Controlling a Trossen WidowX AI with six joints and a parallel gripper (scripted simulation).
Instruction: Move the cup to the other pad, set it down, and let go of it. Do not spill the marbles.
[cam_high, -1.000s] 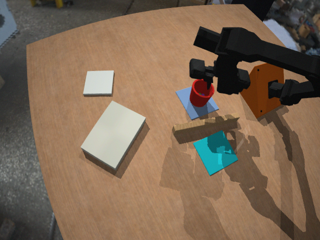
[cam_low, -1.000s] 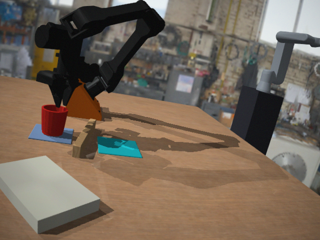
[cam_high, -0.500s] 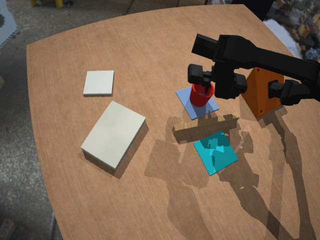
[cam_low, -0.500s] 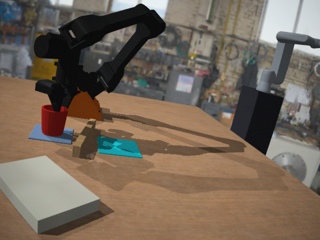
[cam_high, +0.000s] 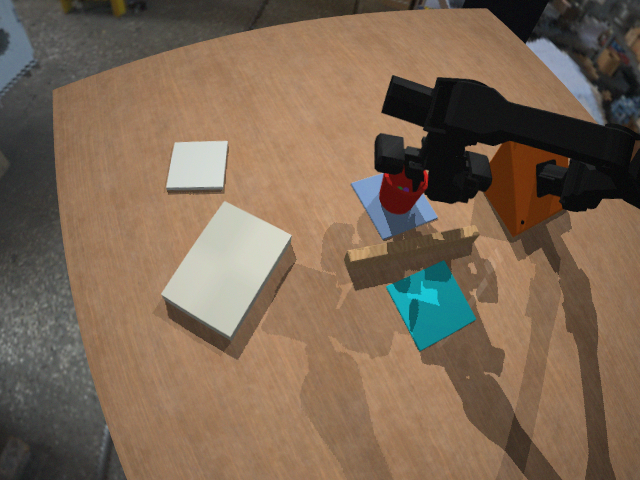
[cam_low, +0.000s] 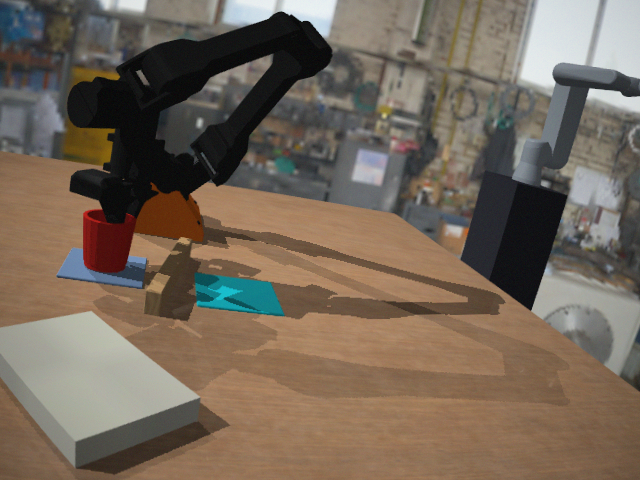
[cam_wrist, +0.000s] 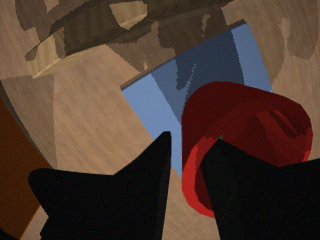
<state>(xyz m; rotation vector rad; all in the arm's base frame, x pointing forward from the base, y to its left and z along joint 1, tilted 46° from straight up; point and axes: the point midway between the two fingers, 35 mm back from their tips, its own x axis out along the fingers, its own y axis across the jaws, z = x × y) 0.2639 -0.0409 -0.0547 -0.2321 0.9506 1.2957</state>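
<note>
A red cup (cam_high: 397, 198) (cam_low: 105, 242) (cam_wrist: 210, 107) stands upright on the blue pad (cam_high: 366, 192) (cam_low: 72, 268) (cam_wrist: 142, 105). Green and purple marbles (cam_high: 403, 189) lie inside it. My gripper (cam_high: 416, 178) (cam_low: 117, 212) (cam_wrist: 183, 138) points down at the cup's rim. In the wrist view the right finger reaches inside the cup and the left finger is outside, with a small gap to the wall, so it is open around the wall. The teal pad (cam_high: 439, 320) (cam_low: 253, 297) bears nothing.
A low wooden bar (cam_high: 381, 262) (cam_low: 170, 281) (cam_wrist: 75, 40) stands between the two pads. An orange block (cam_high: 509, 191) (cam_low: 168, 217) (cam_wrist: 15, 185) is beside the blue pad, near the arm. A large pale box (cam_high: 227, 268) (cam_low: 93, 377) and a small white slab (cam_high: 197, 165) lie farther off.
</note>
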